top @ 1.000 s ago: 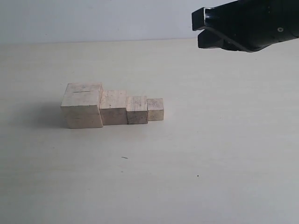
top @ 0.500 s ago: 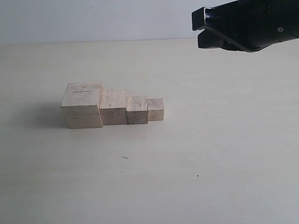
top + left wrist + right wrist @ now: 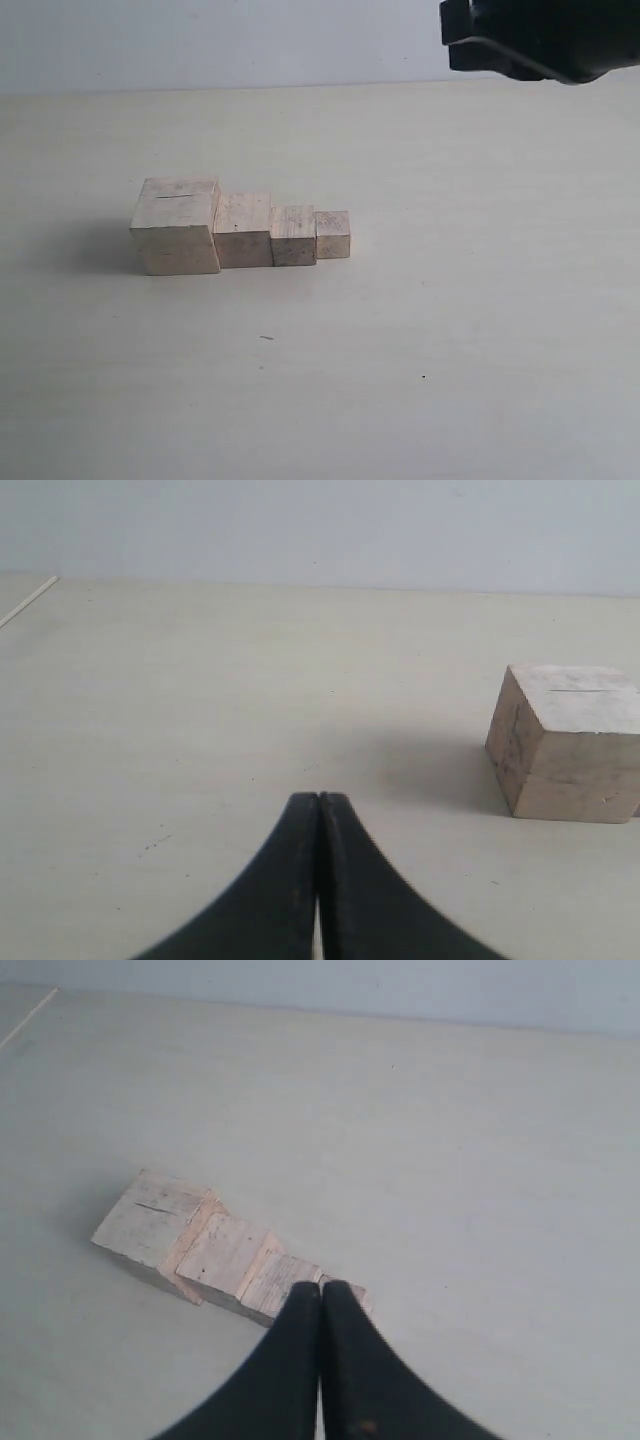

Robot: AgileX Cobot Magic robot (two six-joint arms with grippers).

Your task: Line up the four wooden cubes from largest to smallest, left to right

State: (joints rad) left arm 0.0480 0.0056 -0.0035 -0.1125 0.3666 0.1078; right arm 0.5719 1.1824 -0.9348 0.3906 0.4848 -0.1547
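Four pale wooden cubes stand touching in a row on the table. From left to right they are the largest cube [image 3: 177, 225] with a slit on top, a second cube [image 3: 243, 229], a third cube [image 3: 293, 235] and the smallest cube [image 3: 333, 234]. My right gripper [image 3: 458, 38] hangs high at the upper right, far from the row, shut and empty. In the right wrist view its tips [image 3: 321, 1287] cover most of the smallest cube [image 3: 357, 1296]; the largest cube [image 3: 150, 1222] shows its slit. My left gripper [image 3: 318, 798] is shut and empty, with the largest cube [image 3: 565, 740] off to one side.
The pale tabletop [image 3: 450, 330] stretches around the row, with a few small dark specks [image 3: 267, 338] in front. A light wall [image 3: 200, 40] rises behind the table's far edge.
My right gripper has moved up and to the right, and part of it is past the top edge of the exterior view. The cubes have not moved.
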